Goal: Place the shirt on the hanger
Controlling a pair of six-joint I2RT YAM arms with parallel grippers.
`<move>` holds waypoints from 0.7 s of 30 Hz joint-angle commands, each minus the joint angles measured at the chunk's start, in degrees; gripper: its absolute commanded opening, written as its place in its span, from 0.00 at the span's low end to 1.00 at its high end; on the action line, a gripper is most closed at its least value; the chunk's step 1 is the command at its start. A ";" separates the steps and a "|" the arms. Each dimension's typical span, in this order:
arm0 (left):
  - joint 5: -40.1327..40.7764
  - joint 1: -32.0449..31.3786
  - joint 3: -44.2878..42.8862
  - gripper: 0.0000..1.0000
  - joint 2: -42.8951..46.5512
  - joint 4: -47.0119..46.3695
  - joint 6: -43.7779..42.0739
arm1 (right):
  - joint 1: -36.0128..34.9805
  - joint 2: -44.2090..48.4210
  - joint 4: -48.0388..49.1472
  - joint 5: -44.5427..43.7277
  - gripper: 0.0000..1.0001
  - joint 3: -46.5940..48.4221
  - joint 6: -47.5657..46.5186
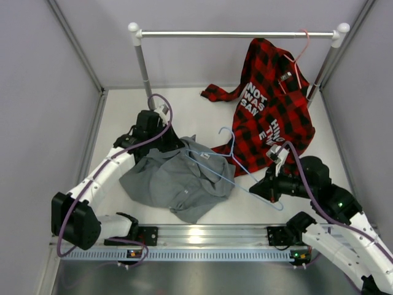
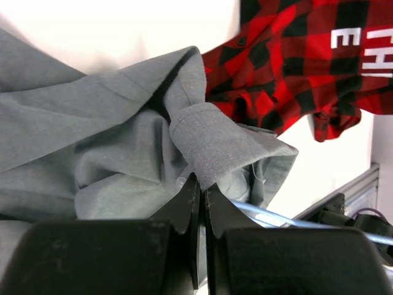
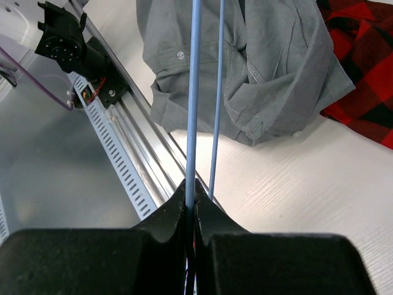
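Your shirt (image 1: 175,178) lies in a crumpled grey heap on the desk (image 1: 120,110), between the two arms and just behind the front rail (image 1: 202,236). Expect it to be light, limp and without any stiffness of its own: whatever you lift will sag, and the rest will drag along after it. A single layer could slip out, so take a doubled edge. The left pincer (image 2: 201,190) is clenched on just such a thick folded band at the heap's far side, though whether that is cuff or collar I cannot tell. For threading, a hold at the collar or shoulder seam would probably serve you best, since it pulls the neck open. The hanger (image 3: 193,92) lies across the shirt's right half, hook toward the back. The right pincer (image 3: 190,196) is clamped on one of its wires near the right corner. That wire looks thin, springy and slick, so it may twist in the grip. Just beyond, the plaid shirt (image 1: 270,117) droops from the rack (image 1: 236,34) onto the desk, close enough to snag.
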State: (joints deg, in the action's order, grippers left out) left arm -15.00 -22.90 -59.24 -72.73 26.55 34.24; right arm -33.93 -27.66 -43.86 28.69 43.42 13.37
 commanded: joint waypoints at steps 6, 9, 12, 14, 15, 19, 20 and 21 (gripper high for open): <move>-7.14 0.22 2.55 0.00 3.90 -6.24 0.04 | 0.36 -4.41 6.50 -3.01 0.00 0.70 1.84; -9.42 0.22 2.47 0.00 4.79 -6.33 -1.27 | 0.36 -6.26 6.68 -4.59 0.00 1.67 2.01; -11.10 0.13 2.12 0.00 5.40 -6.42 -2.85 | 0.36 -7.41 5.37 -8.19 0.00 2.81 1.76; -8.30 0.22 1.85 0.00 5.84 -6.07 -4.00 | 0.27 -7.41 1.94 -10.83 0.00 5.00 0.70; -7.50 0.22 1.68 0.00 5.76 -5.63 -4.70 | 0.36 -6.89 0.89 -13.11 0.00 5.70 0.52; -10.03 0.13 0.80 0.00 4.35 -5.62 -4.80 | 0.36 -6.97 0.61 -10.68 0.00 7.03 0.87; -12.74 -0.39 0.62 0.00 3.83 -6.06 -4.62 | 0.36 -7.23 1.66 -9.45 0.00 6.51 1.31; -13.73 -1.79 0.36 0.00 3.91 -7.46 -4.18 | 0.36 -7.32 5.50 -6.83 0.00 4.85 2.27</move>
State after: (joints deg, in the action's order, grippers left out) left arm -24.27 -23.07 -56.88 -68.53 23.44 30.94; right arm -33.93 -35.07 -43.83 18.92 47.70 14.61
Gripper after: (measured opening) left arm 0.023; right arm 0.003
